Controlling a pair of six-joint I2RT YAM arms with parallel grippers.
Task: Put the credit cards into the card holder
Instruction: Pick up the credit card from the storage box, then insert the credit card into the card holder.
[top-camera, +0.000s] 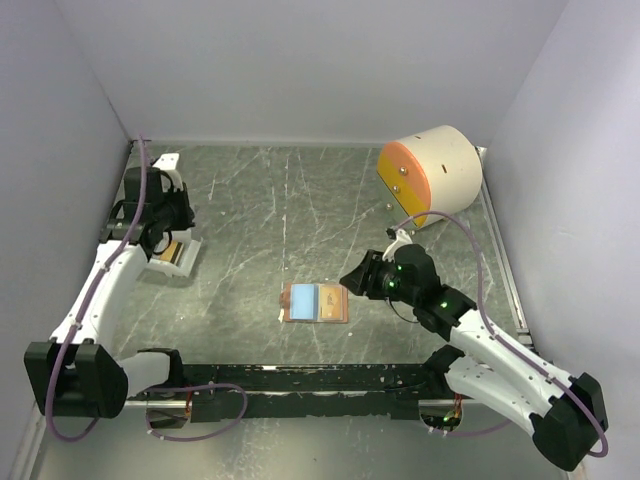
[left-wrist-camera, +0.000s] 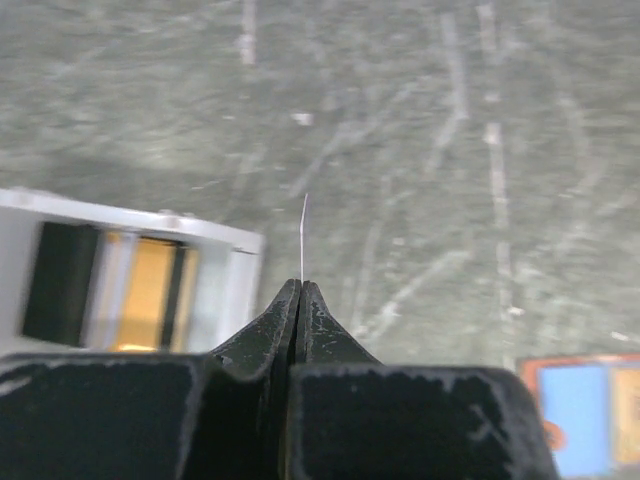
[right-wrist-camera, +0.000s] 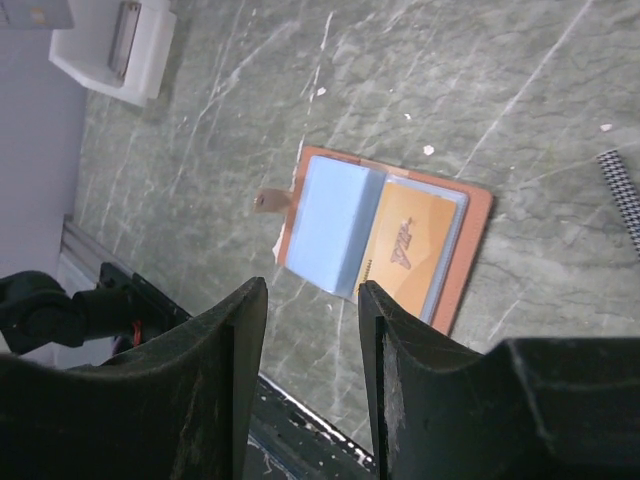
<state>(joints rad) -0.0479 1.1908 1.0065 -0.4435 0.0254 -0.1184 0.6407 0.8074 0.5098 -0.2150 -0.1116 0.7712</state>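
The card holder (top-camera: 286, 303) lies open on the table's middle, with a light blue card (top-camera: 304, 298) and an orange-amber card (top-camera: 330, 300) in its pockets. It also shows in the right wrist view (right-wrist-camera: 477, 235) with the blue card (right-wrist-camera: 335, 225) and the orange card (right-wrist-camera: 410, 250). My right gripper (top-camera: 350, 277) (right-wrist-camera: 312, 290) is open and empty just right of the holder. My left gripper (top-camera: 160, 238) (left-wrist-camera: 300, 287) is shut on a thin card seen edge-on (left-wrist-camera: 303, 235), beside the white tray (left-wrist-camera: 232, 270). The tray holds an orange card (left-wrist-camera: 145, 290) and a dark card (left-wrist-camera: 55, 285).
The white tray (top-camera: 190, 262) stands at the left. A big cream cylinder with an orange face (top-camera: 430, 172) lies at the back right. A black rail (top-camera: 300, 380) runs along the near edge. A checkered cable (right-wrist-camera: 625, 190) lies right of the holder.
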